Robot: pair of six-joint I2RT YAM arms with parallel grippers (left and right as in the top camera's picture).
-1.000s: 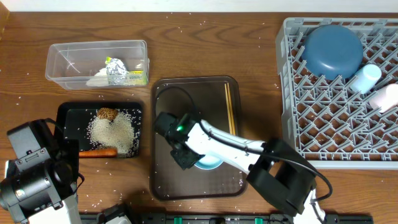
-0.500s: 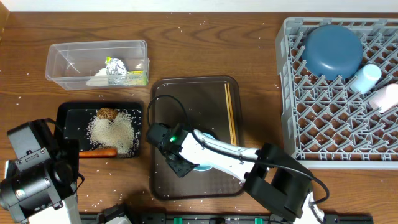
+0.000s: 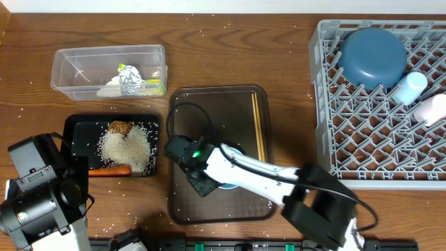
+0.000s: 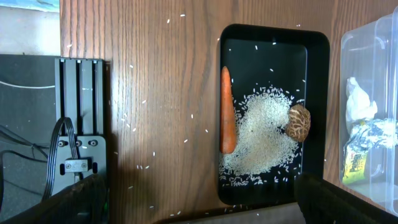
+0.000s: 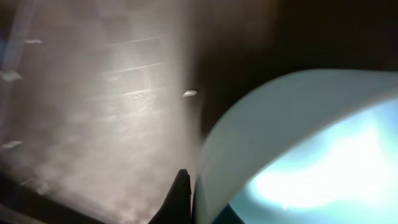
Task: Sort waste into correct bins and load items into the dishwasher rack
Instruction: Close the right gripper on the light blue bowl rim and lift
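Right claw is pressed together, pinching the rim of the small white bowl on the brown tray, centre-near. Left claw hangs spread wide above the black tray.

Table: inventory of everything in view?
dishwasher rack: 1, grey, right
round dish: 1, dark blue, rack
light-blue cup: 1, pale blue, rack
white cup: 1, white, rack
serving tray: 1, brown, centre
chopsticks: 2, wooden, serving tray
small bowl: 1, white, serving tray
plastic tub: 1, clear, rear left
foil ball: 1, silver, in tub
tissue: 1, white, in tub
packet: 1, yellow-green, in tub
black tray: 1, black, front left
carrot: 1, orange, black tray
food lump: 1, brown, black tray
rice grains: many, white, black tray and table
left gripper: 1, black, open, front left
right gripper: 1, black, shut on small bowl
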